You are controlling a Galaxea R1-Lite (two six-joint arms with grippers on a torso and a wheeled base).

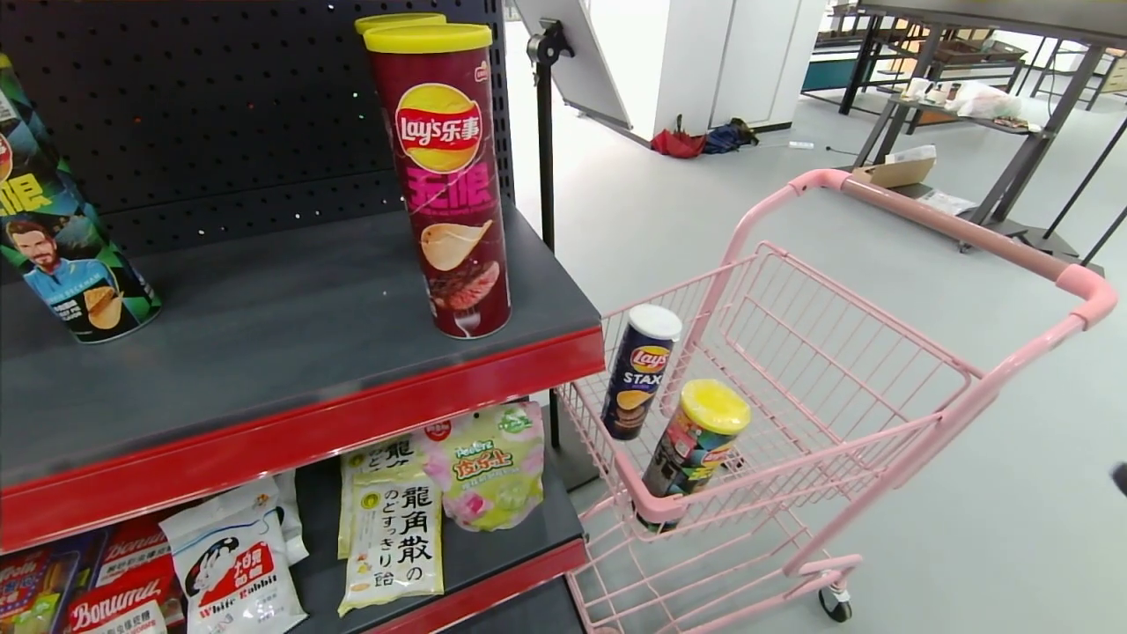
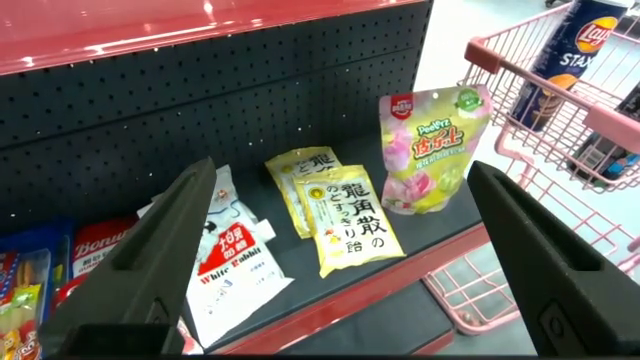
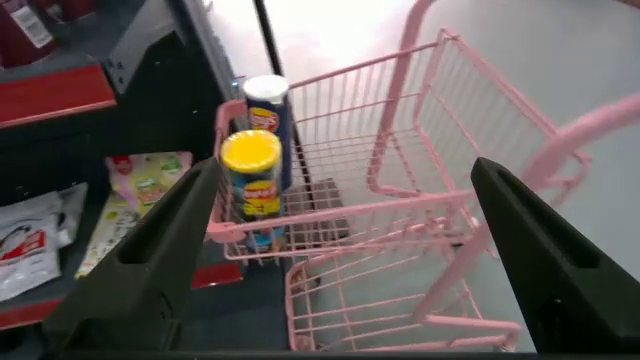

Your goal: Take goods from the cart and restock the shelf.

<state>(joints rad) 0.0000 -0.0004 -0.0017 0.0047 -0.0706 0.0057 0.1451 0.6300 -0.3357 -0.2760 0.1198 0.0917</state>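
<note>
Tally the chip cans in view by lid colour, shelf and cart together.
Yellow lid: 3 (front shelf can, can behind it, near cart can)
White lid: 1 (blue cart can)
Lid cut off by the frame: 1 (green shelf can)
Total: 5

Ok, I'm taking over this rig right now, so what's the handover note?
Left tool: open, empty, facing the pouches.
Right tool: open, empty, facing the cart.
In the cart: blue can and yellow-lid can.
Done: top shelf holds a maroon can and a green can.
Left: grasp each cart can and shelve it.
</note>
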